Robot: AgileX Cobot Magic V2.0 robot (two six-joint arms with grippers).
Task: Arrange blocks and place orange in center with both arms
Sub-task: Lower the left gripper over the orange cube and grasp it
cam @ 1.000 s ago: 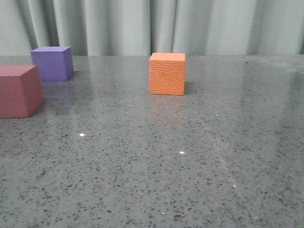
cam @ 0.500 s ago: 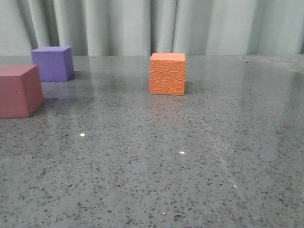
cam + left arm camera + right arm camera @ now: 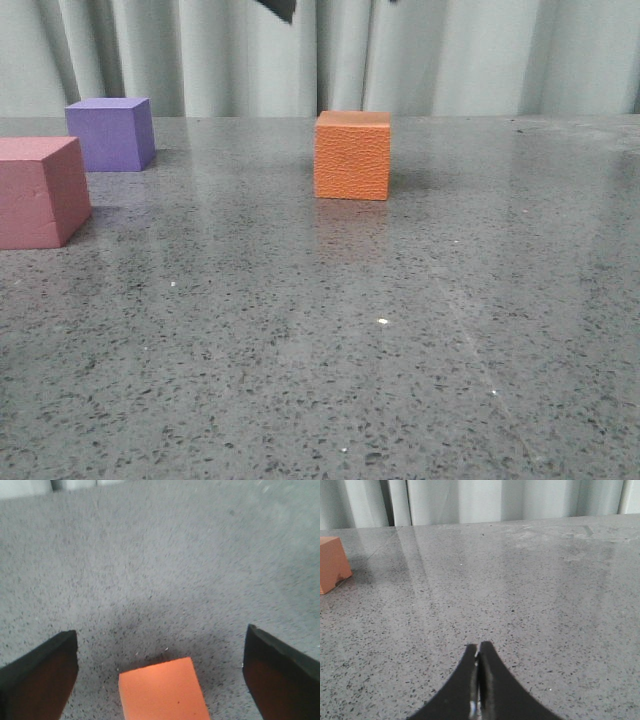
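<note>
A: So, running left to right along the counter [image 3: 300, 380], what stands where?

B: At the far left sits the pink-red block [image 3: 38, 192], cut by the frame edge. Just behind it and a little to the right is the purple block [image 3: 112, 133], close by but apart from it. Well to the right of both, near the middle of the grey speckled stone, the orange block [image 3: 352, 155] stands upright on its own, touching nothing.

A: And the left end effector [image 3: 160, 680] relative to it?

B: It hangs above the orange block. In the left wrist view its two black fingers [image 3: 42, 672] are spread wide, one on each side, and the orange top face lies between them with clear gaps on both sides. No contact. In the front view only a dark corner of it shows at the top edge, above and left of the block.

A: The right end effector [image 3: 478, 652]?

B: Pressed together, tips meeting, pinching nothing. It sits low over bare counter, with the orange block well apart from it at the edge of the right wrist view.
</note>
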